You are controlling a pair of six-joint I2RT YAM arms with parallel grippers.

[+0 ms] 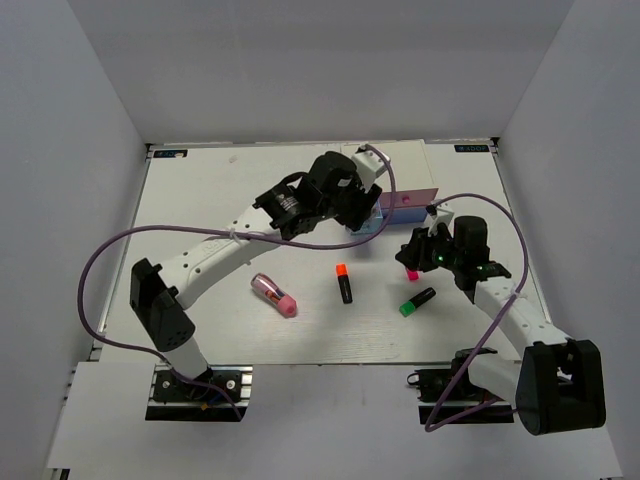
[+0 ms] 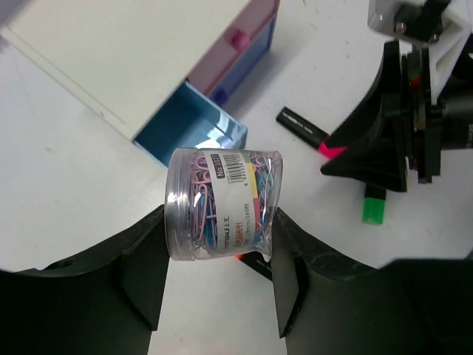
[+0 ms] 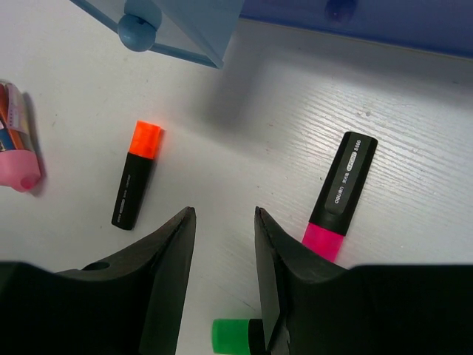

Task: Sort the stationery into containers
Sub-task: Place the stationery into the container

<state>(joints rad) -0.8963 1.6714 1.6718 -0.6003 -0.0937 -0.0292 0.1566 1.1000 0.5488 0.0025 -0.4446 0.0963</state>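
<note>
My left end effector [image 2: 216, 275] is clasping a clear tub of paper clips [image 2: 222, 203] by the open blue drawer [image 2: 194, 124], while the right end effector [image 3: 222, 248] is hovering, released.

Three highlighters [image 3: 136, 174]; one pink cylinder [image 1: 273, 294]; one clip jar [image 2: 222, 203]; one drawer box [image 2: 148, 52]

Top cam: we see drawer box [image 1: 408, 168] partly hidden by L arm [image 1: 215, 255]. Wrist cam: green highlighter [image 3: 230, 334] body hidden behind right gripper [image 3: 223, 214].
</note>
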